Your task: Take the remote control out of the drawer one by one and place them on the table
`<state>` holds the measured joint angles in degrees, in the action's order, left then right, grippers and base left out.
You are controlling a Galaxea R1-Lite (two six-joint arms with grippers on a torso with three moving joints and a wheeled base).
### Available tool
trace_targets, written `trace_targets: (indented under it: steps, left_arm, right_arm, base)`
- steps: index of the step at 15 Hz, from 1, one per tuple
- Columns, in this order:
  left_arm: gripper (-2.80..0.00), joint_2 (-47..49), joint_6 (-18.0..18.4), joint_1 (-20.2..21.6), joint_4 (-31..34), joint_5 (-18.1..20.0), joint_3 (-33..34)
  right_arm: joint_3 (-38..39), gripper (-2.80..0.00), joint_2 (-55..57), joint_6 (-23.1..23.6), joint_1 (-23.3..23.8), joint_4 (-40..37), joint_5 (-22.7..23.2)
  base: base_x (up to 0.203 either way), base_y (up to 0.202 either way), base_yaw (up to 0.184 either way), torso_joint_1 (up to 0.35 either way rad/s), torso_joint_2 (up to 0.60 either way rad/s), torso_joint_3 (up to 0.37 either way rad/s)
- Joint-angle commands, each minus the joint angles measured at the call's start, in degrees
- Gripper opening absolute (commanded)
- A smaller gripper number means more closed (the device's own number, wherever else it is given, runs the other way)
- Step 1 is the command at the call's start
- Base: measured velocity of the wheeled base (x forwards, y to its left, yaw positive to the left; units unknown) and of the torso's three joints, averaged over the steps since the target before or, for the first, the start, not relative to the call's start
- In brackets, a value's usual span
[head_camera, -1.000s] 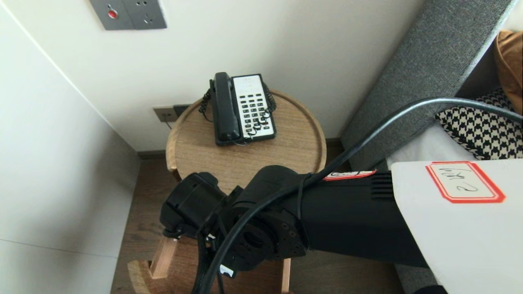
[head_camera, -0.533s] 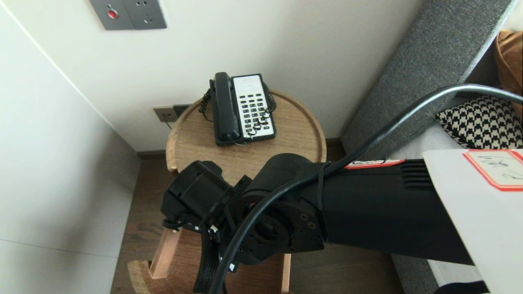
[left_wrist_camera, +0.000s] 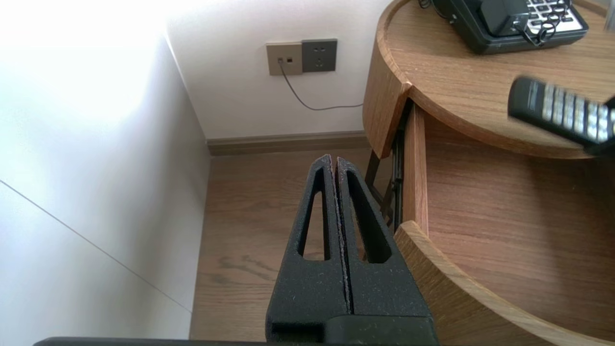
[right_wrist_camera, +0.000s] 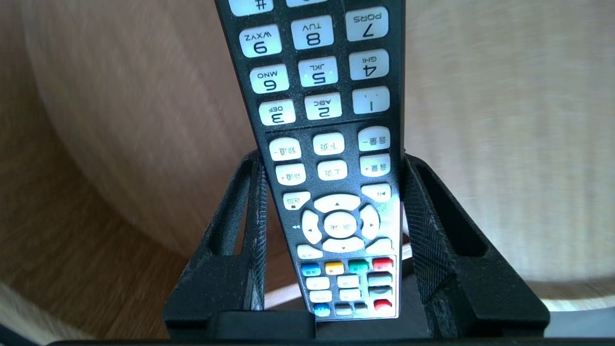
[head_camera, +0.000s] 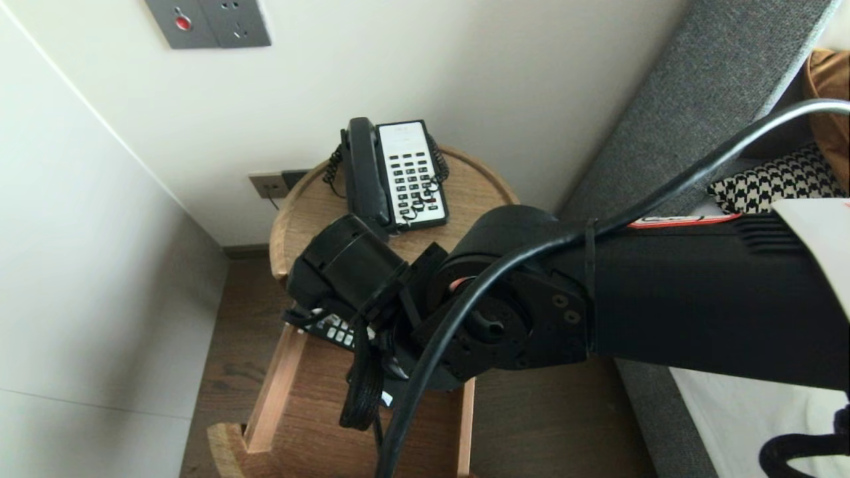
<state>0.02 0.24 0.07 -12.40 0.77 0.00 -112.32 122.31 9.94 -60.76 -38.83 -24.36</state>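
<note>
Remote (right_wrist_camera: 323, 91) — between jaws of right gripper (right_wrist_camera: 331, 161)

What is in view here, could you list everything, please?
remote control: one, black, white keys, above the open drawer
telephone: one, black and white, on the table
table: one, round, light wood, by the wall
drawer: one, wood, open under the tabletop
upper wall plate: one, grey, above table
lower wall plate: one, beige-grey, beside table
headboard: one, grey, right of table
pillow: one, houndstooth, by headboard
right gripper: one, black, shut on remote control
left gripper: one, black, shut, beside the drawer
</note>
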Motion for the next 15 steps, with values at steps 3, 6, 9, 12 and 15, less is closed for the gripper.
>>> trace_targets:
  steps: [3,6,9,12,15]
  left_arm:
    - [-2.80,-0.20,0.02,0.01,-1.23,-0.04,2.29]
    - [-2.80,-0.20,0.02,0.01,-2.72,0.02,2.29]
    - [-2.80,-0.20,0.02,0.01,-2.72,0.02,2.29]
    - [-2.80,-0.20,0.02,0.01,-2.72,0.02,2.29]
    - [-2.80,-0.20,0.02,0.01,-2.72,0.02,2.29]
  right_arm:
    - [0.00,-2.80,-2.80,-0.72,2.13,0.64,-0.16]
    - [0.00,-2.80,-4.28,-1.97,3.33,1.89,-0.96]
    - [0.00,-2.80,-5.72,-3.03,5.62,2.57,-0.96]
    - [0.00,-2.80,-7.20,-3.84,9.25,3.76,-1.01]
    - [0.00,-2.80,-9.34,-4.02,13.89,4.75,-0.96]
  base:
    - [0.000,0.000,0.000,0.000,0.00,0.000]
    - [0.000,0.000,0.000,0.000,0.00,0.000]
    - [0.000,0.000,0.000,0.000,0.00,0.000]
    - [0.000,0.000,0.000,0.000,0.00,0.000]
    - [0.000,0.000,0.000,0.000,0.00,0.000]
